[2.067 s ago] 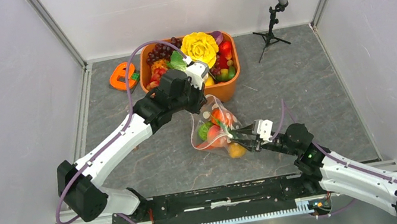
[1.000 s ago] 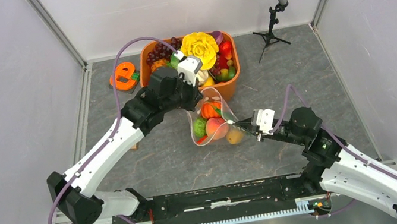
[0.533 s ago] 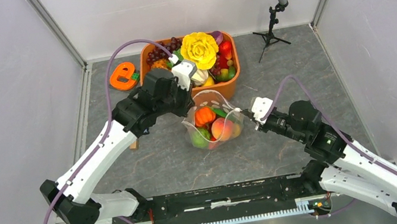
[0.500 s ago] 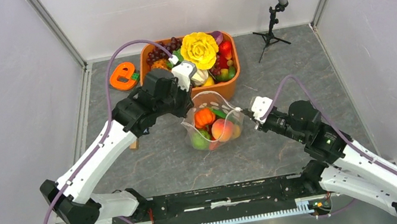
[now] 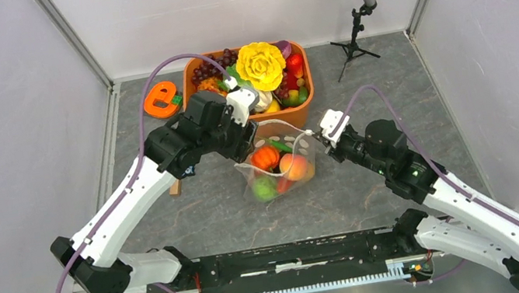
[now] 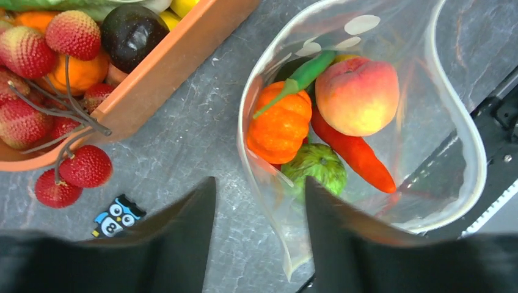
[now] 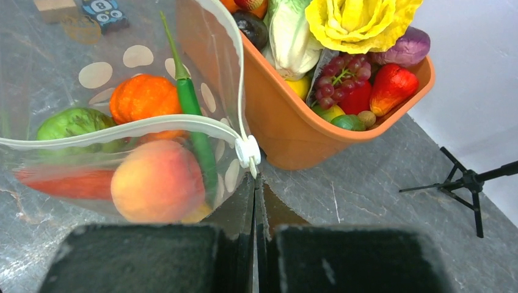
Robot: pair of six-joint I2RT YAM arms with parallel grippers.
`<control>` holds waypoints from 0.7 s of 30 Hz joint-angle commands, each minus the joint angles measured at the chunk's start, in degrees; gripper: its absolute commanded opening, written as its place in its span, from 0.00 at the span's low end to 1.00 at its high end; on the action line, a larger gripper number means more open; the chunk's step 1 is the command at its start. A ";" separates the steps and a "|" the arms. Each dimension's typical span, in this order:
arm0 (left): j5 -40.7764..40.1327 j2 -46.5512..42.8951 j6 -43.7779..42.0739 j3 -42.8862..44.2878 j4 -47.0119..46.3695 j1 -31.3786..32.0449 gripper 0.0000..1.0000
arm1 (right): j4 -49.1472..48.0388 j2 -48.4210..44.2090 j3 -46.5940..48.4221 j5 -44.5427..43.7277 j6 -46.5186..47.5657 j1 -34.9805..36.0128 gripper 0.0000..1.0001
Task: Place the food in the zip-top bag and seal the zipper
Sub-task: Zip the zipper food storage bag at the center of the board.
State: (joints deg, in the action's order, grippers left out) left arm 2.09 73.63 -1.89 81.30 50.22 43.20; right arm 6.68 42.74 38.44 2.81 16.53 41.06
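Observation:
The zip-top bag (image 5: 281,168) stands on the table in front of the orange tub, its mouth gaping upward. Food lies inside it: an orange pumpkin (image 6: 280,125), a peach (image 6: 357,94), a red chilli (image 6: 360,160), a green fruit (image 6: 317,168) and a green chilli (image 6: 302,73). My left gripper (image 6: 259,201) is open, and the bag's left corner (image 6: 292,255) hangs loose between its fingers. My right gripper (image 7: 254,180) is shut on the tab of the white slider (image 7: 248,151) at the right end of the zipper (image 7: 122,133).
The orange tub (image 5: 291,118), heaped with more toy food, stands directly behind the bag. Two lychees (image 6: 73,177) and a small owl card (image 6: 118,215) lie beside it. An orange tape holder (image 5: 161,99) sits at the back left. A microphone stand (image 5: 356,33) is at the back right.
My left gripper has opened and let go of the bag's left edge. My right gripper has carried the slider end back toward the tub, and the bag has shifted with it.

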 commanded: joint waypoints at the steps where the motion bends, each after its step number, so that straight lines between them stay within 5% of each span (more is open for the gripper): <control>1: -0.65 -0.12 -1.94 1.61 -1.58 -0.22 0.66 | -5.72 2.99 2.33 3.37 -2.00 -2.12 0.00; 14: 3.50 -10.47 -3.66 -5.45 -10.75 -3.16 0.99 | -9.45 9.03 4.44 9.68 -0.78 -9.19 0.00; 21: 10.54 -10.07 -10.91 -11.05 -13.74 -6.12 1.00 | -9.82 11.16 4.99 12.29 0.37 -11.52 0.00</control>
State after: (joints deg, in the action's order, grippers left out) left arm 8.58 62.15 -6.46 72.90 40.38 37.87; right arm -0.69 53.01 40.29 12.99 15.97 31.00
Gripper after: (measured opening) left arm 0.994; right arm 0.005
